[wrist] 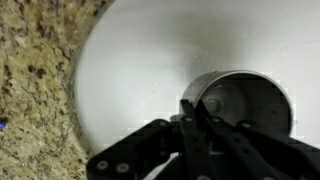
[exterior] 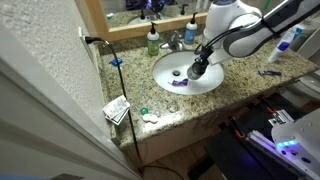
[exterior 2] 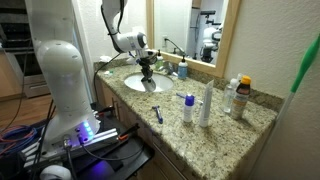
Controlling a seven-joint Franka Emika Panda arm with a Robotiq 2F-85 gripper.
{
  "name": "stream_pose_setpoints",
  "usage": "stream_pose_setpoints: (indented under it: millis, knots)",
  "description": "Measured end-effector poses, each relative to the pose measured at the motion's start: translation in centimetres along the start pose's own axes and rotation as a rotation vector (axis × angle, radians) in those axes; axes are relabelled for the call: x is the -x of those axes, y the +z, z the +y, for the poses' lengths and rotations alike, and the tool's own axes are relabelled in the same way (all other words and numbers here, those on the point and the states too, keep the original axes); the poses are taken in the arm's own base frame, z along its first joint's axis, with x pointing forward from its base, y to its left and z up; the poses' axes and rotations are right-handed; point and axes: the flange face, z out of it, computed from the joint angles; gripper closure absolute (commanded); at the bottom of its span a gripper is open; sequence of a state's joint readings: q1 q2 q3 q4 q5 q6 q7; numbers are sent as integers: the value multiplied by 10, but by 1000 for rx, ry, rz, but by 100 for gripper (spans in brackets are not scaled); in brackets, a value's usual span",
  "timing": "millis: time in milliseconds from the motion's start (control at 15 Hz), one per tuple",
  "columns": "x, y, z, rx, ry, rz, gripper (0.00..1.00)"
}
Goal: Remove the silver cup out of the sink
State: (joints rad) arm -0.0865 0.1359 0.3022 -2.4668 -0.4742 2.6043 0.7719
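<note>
**Cup pinched, not out yet**

Wrist view: the pincer point(wrist: 192, 108) has its fingers drawn almost together across the left rim of the silver cup point(wrist: 240, 100). I read that as pinching the cup wall, one finger inside and one outside. I can't judge how firm the hold is.

The cup is inside the sink point(wrist: 130, 70), with white basin all round it and its opening facing the camera.

In both exterior views the pincer point(exterior: 198, 68) point(exterior 2: 148, 72) sits low over the basin. The cup shows at its tips, but I can't confirm any lift.

My take on progress:
- Done: reach, and apparently the grasp.
- Left: raise the cup clear of the sink rim, carry it over the tabletop point(exterior: 240, 85), set it down and let go.
</note>
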Motion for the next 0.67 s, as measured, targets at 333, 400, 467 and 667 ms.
stream_pose_setpoints:
  millis: [333, 400, 467, 667]
  knots:
    - [8, -4, 47, -146, 85, 9, 98]
    - [9, -5, 45, -145, 82, 9, 98]
    - [10, -5, 42, -145, 79, 9, 98]
    - [4, -9, 53, -204, 172, -12, 98]
